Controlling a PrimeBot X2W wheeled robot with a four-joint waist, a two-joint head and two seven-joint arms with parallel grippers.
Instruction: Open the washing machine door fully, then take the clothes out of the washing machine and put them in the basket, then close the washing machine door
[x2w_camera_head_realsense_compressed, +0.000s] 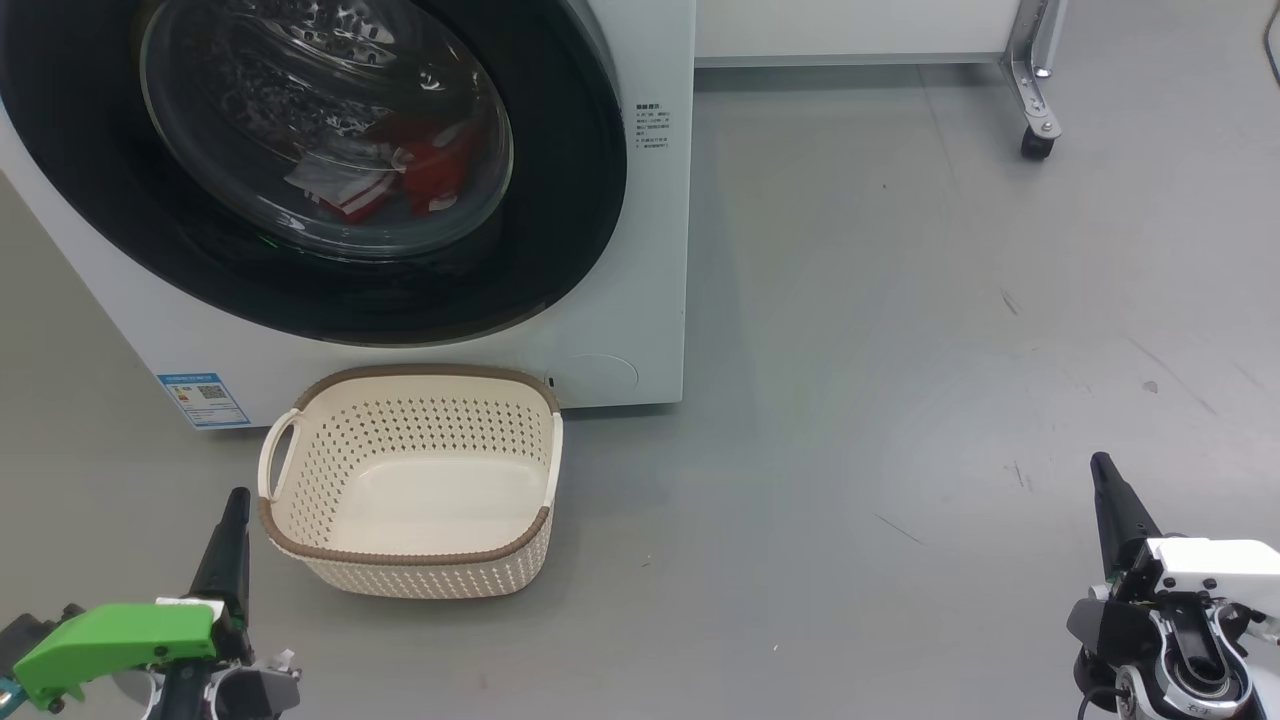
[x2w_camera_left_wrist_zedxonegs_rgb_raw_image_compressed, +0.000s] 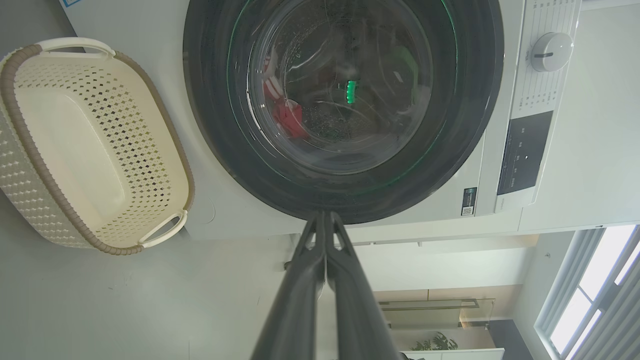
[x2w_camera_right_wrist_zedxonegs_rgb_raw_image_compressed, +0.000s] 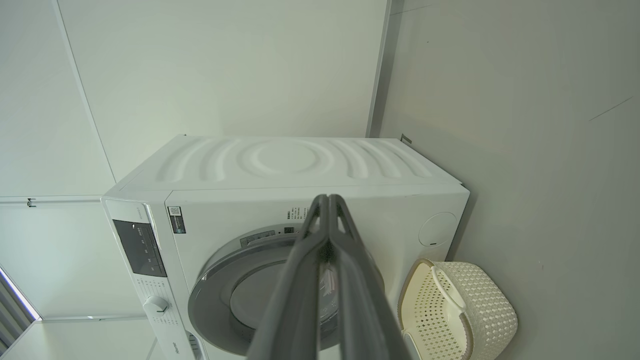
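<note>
- Washer (x2w_camera_head_realsense_compressed: 620, 330) far left, door (x2w_camera_head_realsense_compressed: 565, 235) slightly ajar
- Basket (x2w_camera_head_realsense_compressed: 400, 557) just before it, just right of left gripper (x2w_camera_head_realsense_compressed: 237, 497)
- Clothes (x2w_camera_head_realsense_compressed: 435, 165) behind door glass, far from both grippers
- Right gripper (x2w_camera_head_realsense_compressed: 1103, 466) near right; both pressed together

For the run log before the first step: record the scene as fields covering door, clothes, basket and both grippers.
door: washing machine door slightly ajar
clothes: red, inside the washing machine, seen through the door glass
basket: empty, on the floor in front of the washing machine
left gripper: shut, holding nothing, beside the basket
right gripper: shut, holding nothing
</note>
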